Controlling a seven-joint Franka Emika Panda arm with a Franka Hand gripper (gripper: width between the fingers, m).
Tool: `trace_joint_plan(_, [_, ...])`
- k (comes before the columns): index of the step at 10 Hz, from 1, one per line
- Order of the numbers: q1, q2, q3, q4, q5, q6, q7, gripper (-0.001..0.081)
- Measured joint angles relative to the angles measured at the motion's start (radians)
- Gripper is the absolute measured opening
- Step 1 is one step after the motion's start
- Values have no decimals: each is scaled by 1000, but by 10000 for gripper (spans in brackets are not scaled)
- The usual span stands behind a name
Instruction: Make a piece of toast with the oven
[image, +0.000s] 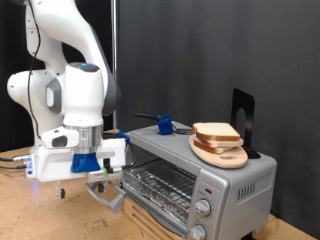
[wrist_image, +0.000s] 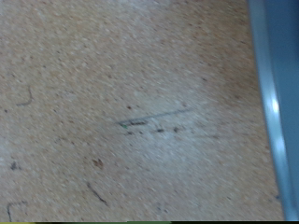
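Arm: the white robot arm (image: 65, 80) is standing at the exterior view's left, bending down toward the tabletop (image: 30, 215).
End effector: the end effector (image: 103, 192) is hanging low beside the oven's open door, just above the tabletop; its fingers are wide apart, and nothing is showing between them.
Oven: the oven (image: 215, 185) is sitting at the exterior view's right with its glass door (image: 135, 205) lying dropped open and the wire rack (image: 160, 183) showing inside.
Piece of toast: the piece of toast (image: 214, 132) is resting on a round wooden board (image: 222, 154) on the oven's roof, well apart from the end effector.
Other things: a blue object (image: 161, 124) is sitting on the roof near the board, and a black stand (image: 242, 122) is rising behind it.
Wrist view: the camera is looking at speckled tan tabletop (wrist_image: 121, 112) with a blue-grey edge (wrist_image: 276, 103) running along one side; no fingers are showing there.
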Motion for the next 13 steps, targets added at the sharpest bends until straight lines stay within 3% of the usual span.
trace_joint_plan(4, [-6, 72, -39, -12, -138, 86, 141, 808])
trace_joint_plan(8, [-8, 150, -56, 0, -157, 153, 183, 808])
trace_joint_plan(11, [-9, 164, -58, 2, -171, 111, 175, 808])
trace_joint_plan(13, [-8, 165, -70, -26, -242, 73, 181, 808])
